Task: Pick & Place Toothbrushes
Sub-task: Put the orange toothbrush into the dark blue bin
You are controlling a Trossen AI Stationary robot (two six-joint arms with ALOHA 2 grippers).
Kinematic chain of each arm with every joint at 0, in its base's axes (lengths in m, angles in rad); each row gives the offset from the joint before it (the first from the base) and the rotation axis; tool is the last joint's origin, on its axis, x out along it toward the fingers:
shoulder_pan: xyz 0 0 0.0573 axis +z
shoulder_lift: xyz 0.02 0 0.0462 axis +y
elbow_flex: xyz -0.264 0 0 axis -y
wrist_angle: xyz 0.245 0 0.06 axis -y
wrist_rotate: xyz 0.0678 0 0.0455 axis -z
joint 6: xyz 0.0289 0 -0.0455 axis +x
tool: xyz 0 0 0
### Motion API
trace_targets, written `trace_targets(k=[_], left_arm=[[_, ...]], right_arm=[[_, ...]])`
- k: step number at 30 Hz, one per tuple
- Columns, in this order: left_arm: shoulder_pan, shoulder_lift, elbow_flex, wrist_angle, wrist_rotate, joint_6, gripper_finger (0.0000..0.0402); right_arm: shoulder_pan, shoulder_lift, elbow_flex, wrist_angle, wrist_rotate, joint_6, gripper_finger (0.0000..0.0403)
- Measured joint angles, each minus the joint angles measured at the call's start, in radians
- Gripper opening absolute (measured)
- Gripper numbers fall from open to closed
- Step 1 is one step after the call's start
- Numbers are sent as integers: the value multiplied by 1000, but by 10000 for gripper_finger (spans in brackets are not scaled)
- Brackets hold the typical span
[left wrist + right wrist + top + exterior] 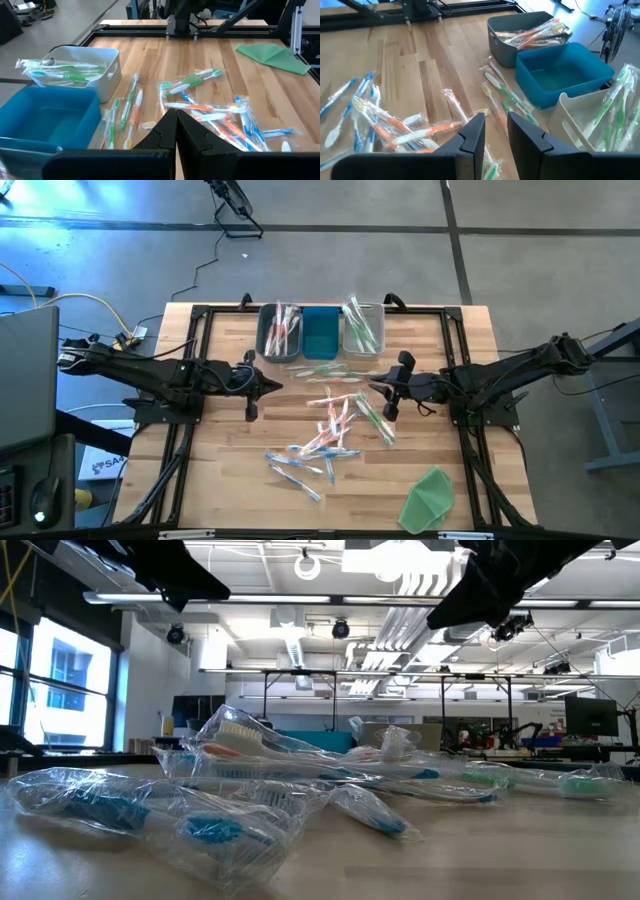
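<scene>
Wrapped toothbrushes in orange, blue and green lie loose on the wooden table's middle, also in the low view. A few green ones lie flat just before the bins. A grey bin holds orange toothbrushes, a white bin holds green ones, and the blue bin between them has nothing in it. My left gripper hangs shut above the table, left of the pile. My right gripper hangs above the pile's right side, its fingers a narrow gap apart, with nothing between them.
A folded green cloth lies near the table's front right corner. The three bins stand in a row at the far edge. Black frame rails run along the table's sides. Bare wood shows left of the pile.
</scene>
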Motion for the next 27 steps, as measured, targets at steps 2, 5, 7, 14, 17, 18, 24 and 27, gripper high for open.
trace_targets(k=[2, 5, 7, 14, 17, 18, 24, 27], left_arm=[[0, 0, 0, -3, -1, 1, 0], [0, 0, 0, 1, -4, 2, 0], [0, 0, 0, 20, -29, -2, 0], [49, -40, -1, 18, -51, 46, 0], [99, -75, -1, -22, -20, 53, 0], [116, -87, -1, -37, -5, 52, 0], [184, -101, -40, -3, 108, 78, 0], [187, -100, -98, 85, 108, 76, 0]], right_arm=[[0, 0, 0, 0, 0, -34, 75], [0, 0, 0, 0, 0, -78, 75], [0, 0, 0, 1, 0, -94, 75], [0, 0, 0, 13, 0, -94, 75], [0, 0, 0, 29, 0, -102, 75], [0, 0, 0, 32, 0, -113, 75], [0, 1, 0, 32, 0, -118, 75], [0, 1, 0, 32, 0, -118, 75]])
